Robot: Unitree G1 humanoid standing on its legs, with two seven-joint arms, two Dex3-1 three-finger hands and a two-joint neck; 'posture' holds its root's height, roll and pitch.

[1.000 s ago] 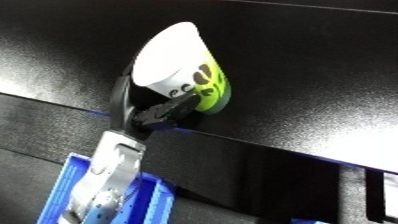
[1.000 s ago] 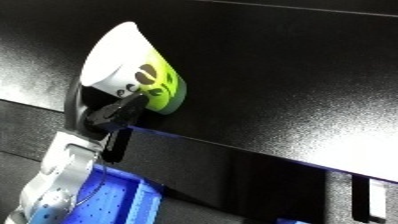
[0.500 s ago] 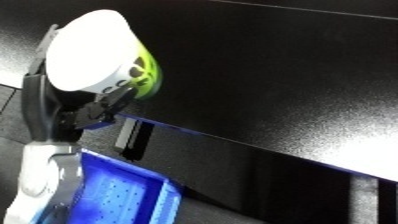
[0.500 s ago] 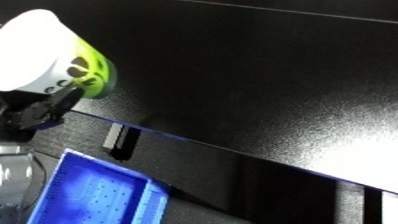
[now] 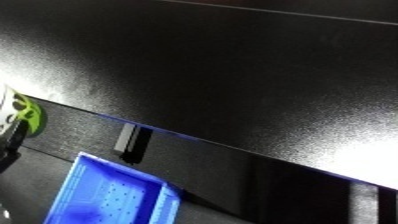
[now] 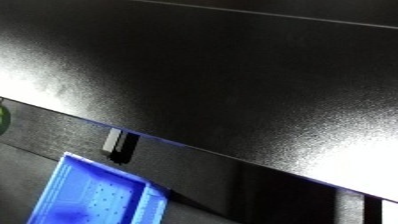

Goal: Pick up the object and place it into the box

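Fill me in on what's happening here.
The robot is carrying a white and green object, which shows only as a sliver at the left edge of the left eye view, with a bit of black hand just below it. Whether the fingers are curled round it cannot be told. The blue bin sits lower left, below the edge of the black table, and nothing shows inside it, so the object is not in yet.
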